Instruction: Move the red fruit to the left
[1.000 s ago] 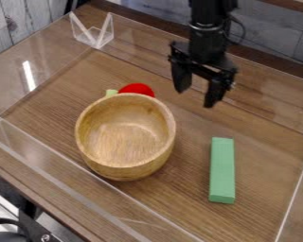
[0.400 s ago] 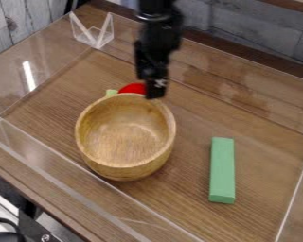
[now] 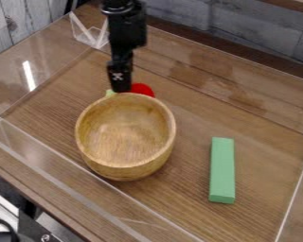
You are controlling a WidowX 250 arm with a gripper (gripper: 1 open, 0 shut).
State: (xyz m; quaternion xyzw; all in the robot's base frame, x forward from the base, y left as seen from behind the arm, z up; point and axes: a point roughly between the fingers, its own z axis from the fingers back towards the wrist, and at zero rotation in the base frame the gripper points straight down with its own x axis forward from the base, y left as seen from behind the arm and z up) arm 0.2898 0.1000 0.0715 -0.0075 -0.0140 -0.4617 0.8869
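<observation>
The red fruit lies on the wooden table just behind the wooden bowl, its light-green leafy end poking out to the left. My gripper points straight down right over the fruit's left part, seen edge-on, so one dark finger covers the other. Its jaws stand open with nothing held. Whether the fingertips touch the fruit I cannot tell.
A long green block lies on the table to the right of the bowl. Clear plastic walls fence the table. A clear plastic stand sits at the back left corner.
My gripper has swept from the right side of the table leftward to the fruit and has rolled about its vertical axis, so the two fingers now line up. The fruit has not moved.
</observation>
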